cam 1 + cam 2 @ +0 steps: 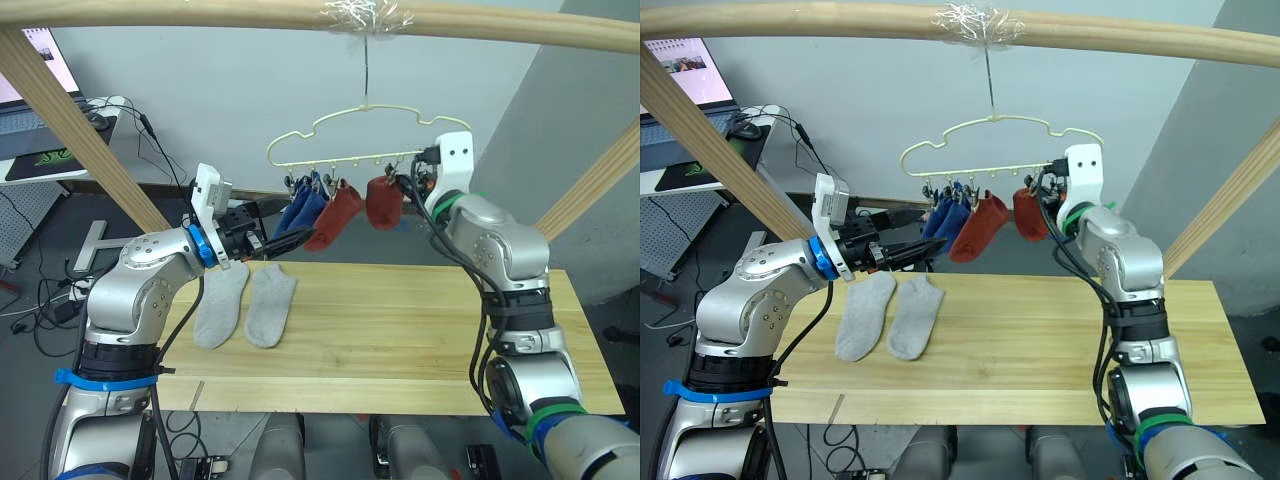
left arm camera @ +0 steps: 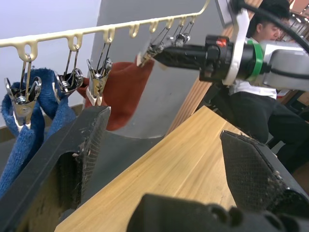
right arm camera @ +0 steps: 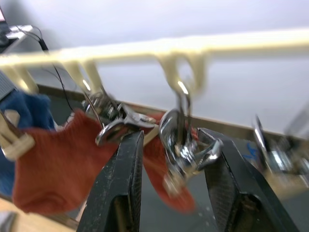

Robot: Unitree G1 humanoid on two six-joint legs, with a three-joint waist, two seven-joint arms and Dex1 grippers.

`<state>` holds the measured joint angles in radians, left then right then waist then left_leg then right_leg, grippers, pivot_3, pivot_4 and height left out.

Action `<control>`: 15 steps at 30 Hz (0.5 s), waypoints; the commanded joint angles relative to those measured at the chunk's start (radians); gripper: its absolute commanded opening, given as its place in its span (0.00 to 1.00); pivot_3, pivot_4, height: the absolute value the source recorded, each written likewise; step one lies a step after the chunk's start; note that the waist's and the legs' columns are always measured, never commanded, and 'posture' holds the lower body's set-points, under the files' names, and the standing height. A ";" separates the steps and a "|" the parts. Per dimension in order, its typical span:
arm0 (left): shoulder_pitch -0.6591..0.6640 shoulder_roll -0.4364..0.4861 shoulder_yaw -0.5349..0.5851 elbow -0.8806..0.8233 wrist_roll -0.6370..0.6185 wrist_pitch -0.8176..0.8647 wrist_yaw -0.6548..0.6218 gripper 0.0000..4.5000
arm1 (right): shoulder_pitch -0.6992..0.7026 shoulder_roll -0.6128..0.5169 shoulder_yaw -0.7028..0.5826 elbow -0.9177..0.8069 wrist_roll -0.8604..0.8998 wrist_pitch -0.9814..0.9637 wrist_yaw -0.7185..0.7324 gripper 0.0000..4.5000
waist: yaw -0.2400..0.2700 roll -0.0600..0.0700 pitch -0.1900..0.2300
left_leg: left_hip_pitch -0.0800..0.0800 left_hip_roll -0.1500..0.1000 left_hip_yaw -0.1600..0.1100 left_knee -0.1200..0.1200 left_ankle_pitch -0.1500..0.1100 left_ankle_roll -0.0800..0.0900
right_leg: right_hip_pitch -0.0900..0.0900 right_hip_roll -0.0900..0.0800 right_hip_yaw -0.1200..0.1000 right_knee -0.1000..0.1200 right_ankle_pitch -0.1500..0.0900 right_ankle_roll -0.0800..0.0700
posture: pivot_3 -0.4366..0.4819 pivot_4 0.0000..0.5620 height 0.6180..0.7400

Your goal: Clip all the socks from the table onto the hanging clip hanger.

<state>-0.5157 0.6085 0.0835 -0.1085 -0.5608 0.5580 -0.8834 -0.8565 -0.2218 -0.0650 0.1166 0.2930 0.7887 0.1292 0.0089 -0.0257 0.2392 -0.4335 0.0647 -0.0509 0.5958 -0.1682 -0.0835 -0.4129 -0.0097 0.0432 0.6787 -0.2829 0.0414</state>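
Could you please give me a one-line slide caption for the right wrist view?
Right gripper, black fingers open around a small metal clip on the pale yellow wire clip hanger, rust red sock clipped alongside.

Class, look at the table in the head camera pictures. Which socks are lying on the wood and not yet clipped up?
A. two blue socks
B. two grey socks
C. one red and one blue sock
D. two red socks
B: two grey socks lie flat side by side on the table, while the blue socks and red socks already dangle from the hanger.
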 commanded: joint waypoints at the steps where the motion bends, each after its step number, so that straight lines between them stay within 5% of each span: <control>1: -0.001 0.010 0.014 -0.031 0.009 -0.021 0.003 0.93 | -0.043 0.012 -0.031 0.010 -0.009 -0.042 -0.013 0.40 | 0.002 0.000 0.000 | 0.000 0.000 0.000 0.000 0.000 0.000 | 0.000 0.000 0.000 0.000 0.000 0.000 | 0.67 0.41 1.00; 15: 0.006 0.001 0.011 -0.042 0.025 -0.022 0.014 0.93 | -0.095 0.038 -0.045 0.089 -0.039 -0.091 -0.040 0.40 | 0.013 0.001 0.003 | -0.001 0.000 0.000 -0.003 0.000 0.000 | -0.002 0.000 0.000 0.001 0.000 -0.001 | 0.68 0.42 1.00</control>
<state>-0.5108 0.6061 0.0833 -0.1122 -0.5382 0.5576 -0.8734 -0.9239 -0.1853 -0.0961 0.2220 0.2565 0.7231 0.0944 0.0224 -0.0244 0.2427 -0.4342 0.0647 -0.0507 0.5929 -0.1682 -0.0836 -0.4153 -0.0097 0.0430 0.6793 -0.2827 0.0409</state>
